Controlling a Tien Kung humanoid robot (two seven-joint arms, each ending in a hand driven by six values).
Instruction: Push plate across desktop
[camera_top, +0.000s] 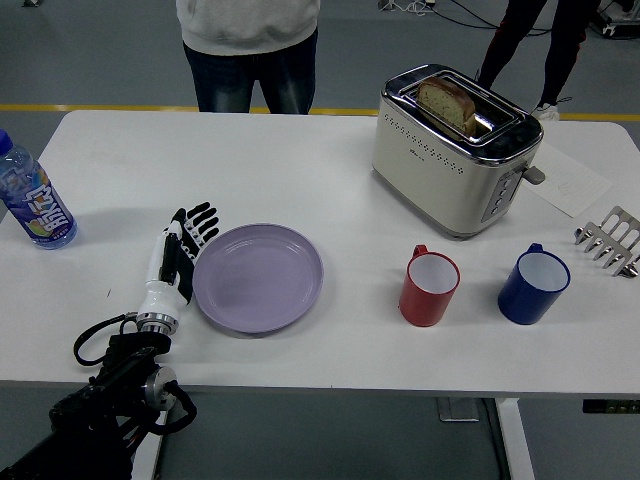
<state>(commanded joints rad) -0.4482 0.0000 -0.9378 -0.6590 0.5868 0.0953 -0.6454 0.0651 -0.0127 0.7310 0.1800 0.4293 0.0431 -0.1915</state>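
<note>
Fingers of left hand (178, 257) lie straight against purple plate (258, 277) rim.

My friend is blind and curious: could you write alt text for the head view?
A robot's left hand, fingers flat, rests against the left edge of a lilac plate on a white table. To the right are two cups, red and blue, and a toaster.

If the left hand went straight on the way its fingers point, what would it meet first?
Nothing close: the left hand points toward the table's far edge, where bare tabletop lies ahead. The purple plate stays beside it, to its right.
</note>
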